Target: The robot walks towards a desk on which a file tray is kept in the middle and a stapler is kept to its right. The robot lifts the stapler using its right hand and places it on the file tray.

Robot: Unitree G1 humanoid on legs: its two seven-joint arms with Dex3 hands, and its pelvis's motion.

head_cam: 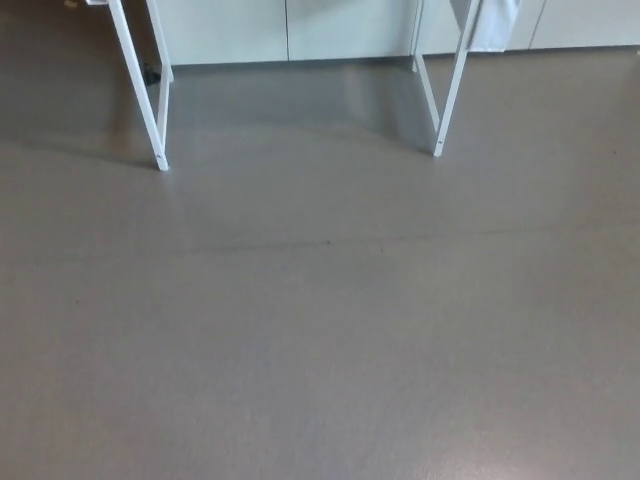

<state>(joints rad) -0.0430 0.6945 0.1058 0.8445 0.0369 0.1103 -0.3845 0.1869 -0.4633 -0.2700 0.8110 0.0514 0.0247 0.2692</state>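
Nearest us: floor point(320, 350), smooth grey, faintly glossy, with one thin dark seam point(330, 242) across it. Beyond: left leg point(138, 90) and right leg point(453, 80) of a desk, slender white metal. Farthest: flat pale panels point(230, 30). Our left hand, right hand, stapler and tray: out of view, so we cannot tell how the fingers are.

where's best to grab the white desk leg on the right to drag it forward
Take the long slanted bar of the right desk leg midway up, coming from the floor side in front. It is slim, straight and bare, so fingers could likely wrap it; near the foot a second bar joins, leaving less room.
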